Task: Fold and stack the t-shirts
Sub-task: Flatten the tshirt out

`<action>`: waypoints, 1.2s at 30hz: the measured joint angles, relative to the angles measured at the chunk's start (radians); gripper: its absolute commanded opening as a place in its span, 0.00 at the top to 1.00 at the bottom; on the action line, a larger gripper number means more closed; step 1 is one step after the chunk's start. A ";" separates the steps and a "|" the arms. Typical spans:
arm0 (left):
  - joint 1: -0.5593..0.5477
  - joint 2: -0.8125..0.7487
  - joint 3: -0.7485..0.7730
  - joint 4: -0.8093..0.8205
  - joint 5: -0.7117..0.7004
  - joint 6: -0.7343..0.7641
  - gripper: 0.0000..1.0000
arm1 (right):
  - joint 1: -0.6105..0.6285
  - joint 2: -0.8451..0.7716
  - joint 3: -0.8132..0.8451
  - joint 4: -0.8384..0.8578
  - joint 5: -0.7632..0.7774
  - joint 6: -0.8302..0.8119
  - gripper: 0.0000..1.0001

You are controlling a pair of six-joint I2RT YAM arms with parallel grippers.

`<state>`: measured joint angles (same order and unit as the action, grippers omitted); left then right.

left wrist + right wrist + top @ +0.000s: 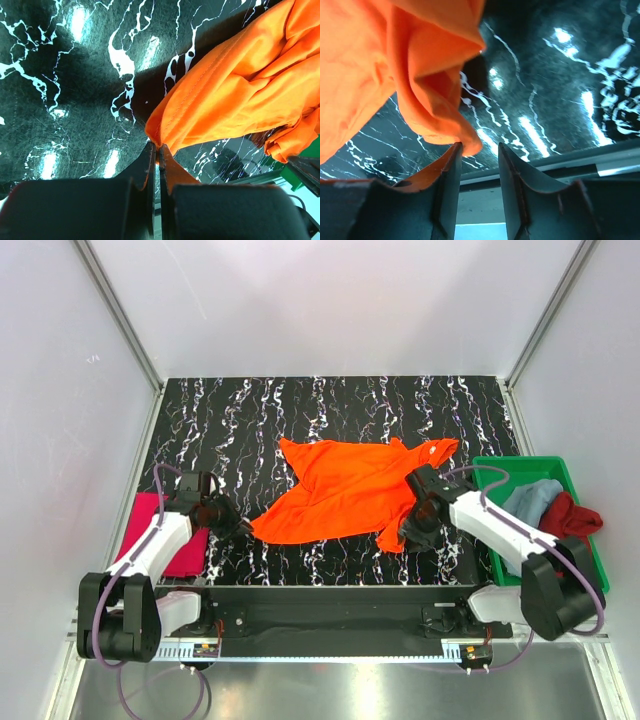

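Table (330, 400): black with white marbling. It carries everything listed below.

Orange shirt (345, 490): mid-table between the two arms, spread but rumpled, with its far corners kinked and its near edge bunched at both ends. This is the piece being worked on.

Green tray (520, 462): at the right edge of the table, close to the orange shirt.

Pink shirt (190, 555): lies flat at the left edge, partly under the left arm. From where I stand it looks already folded.

Blue shirt (530, 498) and dark red shirt (572, 515): crumpled together in the tray, touching, not yet folded.

Left gripper (157, 150): fingers pressed together on the near left corner of the orange shirt. The hem seam runs straight out of the pinch.

Right gripper (480, 147): fingers apart at the near right corner. A hanging fold of orange cloth brushes the tip of one finger, and its end reaches into the gap between the two.

Handling note: the step looks to be taking both near corners so the shirt can be drawn out flat.
- The right side should slide further in, so the fold sits deep between the fingers before they meet. A grip on the tip alone would likely slip.
- Both corners should then rise together and pull evenly, or the cloth will twist.
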<state>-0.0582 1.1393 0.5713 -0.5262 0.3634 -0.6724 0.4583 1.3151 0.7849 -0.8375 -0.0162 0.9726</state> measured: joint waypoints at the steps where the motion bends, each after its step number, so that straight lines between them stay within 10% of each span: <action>1: 0.000 0.002 0.003 -0.002 0.000 0.000 1.00 | -0.005 -0.021 -0.011 -0.003 0.000 0.000 0.58; 9: 0.000 0.013 0.014 -0.004 0.001 0.001 1.00 | -0.016 -0.140 -0.043 0.001 -0.005 -0.032 0.48; 23: 0.000 0.021 0.025 -0.003 0.003 -0.001 1.00 | -0.023 0.027 -0.031 0.124 -0.073 -0.124 0.60; 36: 0.000 0.021 0.026 -0.004 0.003 -0.010 1.00 | -0.056 0.010 -0.049 0.146 -0.072 -0.154 1.00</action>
<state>-0.0578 1.1603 0.5968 -0.5301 0.3668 -0.6819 0.4023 1.3251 0.7357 -0.6910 -0.0887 0.8181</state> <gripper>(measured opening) 0.024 0.017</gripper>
